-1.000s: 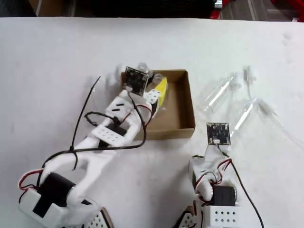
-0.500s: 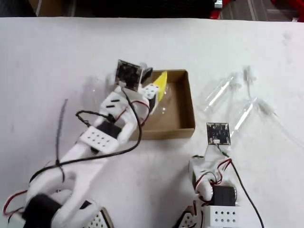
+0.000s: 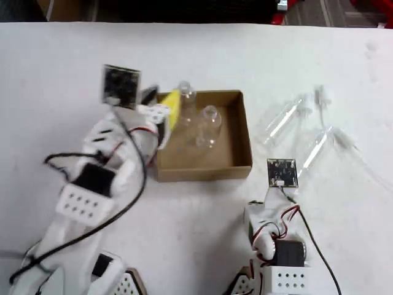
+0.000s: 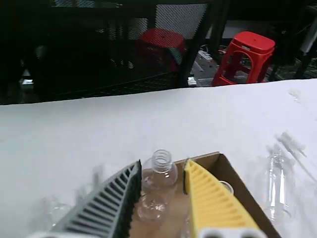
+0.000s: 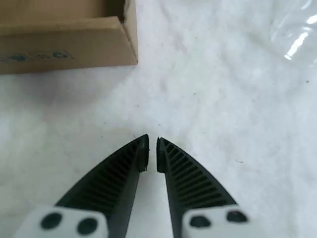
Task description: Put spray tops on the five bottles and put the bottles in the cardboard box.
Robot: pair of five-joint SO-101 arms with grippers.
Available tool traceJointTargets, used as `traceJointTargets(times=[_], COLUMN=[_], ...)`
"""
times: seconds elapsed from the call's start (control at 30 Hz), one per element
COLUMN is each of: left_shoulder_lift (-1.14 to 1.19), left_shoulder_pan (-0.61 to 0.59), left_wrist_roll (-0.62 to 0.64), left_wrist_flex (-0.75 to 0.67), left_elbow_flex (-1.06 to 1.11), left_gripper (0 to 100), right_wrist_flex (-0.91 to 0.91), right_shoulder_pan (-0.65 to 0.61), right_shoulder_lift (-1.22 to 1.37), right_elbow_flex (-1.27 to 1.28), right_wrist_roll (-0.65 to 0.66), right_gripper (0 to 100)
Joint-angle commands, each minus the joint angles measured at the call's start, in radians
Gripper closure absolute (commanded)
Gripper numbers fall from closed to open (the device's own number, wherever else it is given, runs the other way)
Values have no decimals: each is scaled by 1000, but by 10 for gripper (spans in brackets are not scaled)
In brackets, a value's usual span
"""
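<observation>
**Left tool open at the box, right tool closed over bare surface**

The left tool (image 4: pixel 162 167) has one ribbed grey finger (image 4: pixel 111 203) and one yellow finger (image 4: pixel 210 201). It hangs spread wide at the left wall of the open brown cardboard box (image 3: pixel 202 172), which sits about midway across the white surface (image 3: pixel 73 61). It grips nothing. From its wrist, a clear plastic bottle (image 4: pixel 157 181) with a bare threaded neck shows in the gap between the fingers, farther off than their tips. This bottle stands in the box's far left corner. A second uncapped bottle (image 3: pixel 208 126) is in the box beside it, nearer the box's middle.

Toward the surface's right edge, outside the box, two more clear bottles lie on their sides close together. The farther bottle (image 3: pixel 284 120) lies toward the back edge and the nearer bottle (image 3: pixel 315 147) toward the front. A small pale spray top (image 3: pixel 320 95) lies by the farther one's neck. Another spray top with a thin tube (image 3: pixel 347 142) lies by the nearer one's. I cannot tell whether either is screwed on.

The right tool (image 5: pixel 148 148) has two black ribbed fingers, closed with only a sliver between the tips, and holds nothing. It points down at bare surface just off the box's front right corner.
</observation>
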Motion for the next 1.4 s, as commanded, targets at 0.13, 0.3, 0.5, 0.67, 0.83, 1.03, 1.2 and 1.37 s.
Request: traceJointTargets(times=[0.13,0.3,0.5,0.67,0.83,1.03,1.2,1.37], left_shoulder_lift=[-113,22,409,822,1150,1434,1630,1811], left_shoulder_pan=[-249,-363,-374,-374,-358,-352,-352,-357], left_wrist_roll=[-91,-216,-158,-57,57,129,127,127], left_wrist_flex=[212,236,382,476,598,715,821,873], left_elbow_flex=[-55,-123,-417,-766,-1109,-1471,-1734,-1976], left_gripper=[861,861,861,864,865,862,861,861], right_wrist_flex=[8,8,8,8,8,8,8,8], right_shoulder_pan=[4,4,4,4,4,4,4,4], right_shoulder_lift=[-2,-2,-2,-2,-2,-2,-2,-2], right_elbow_flex=[9,9,9,9,9,9,9,9], right_wrist_roll=[-6,-6,-6,-6,-6,-6,-6,-6], right_gripper=[984,984,984,984,984,984,984,984])
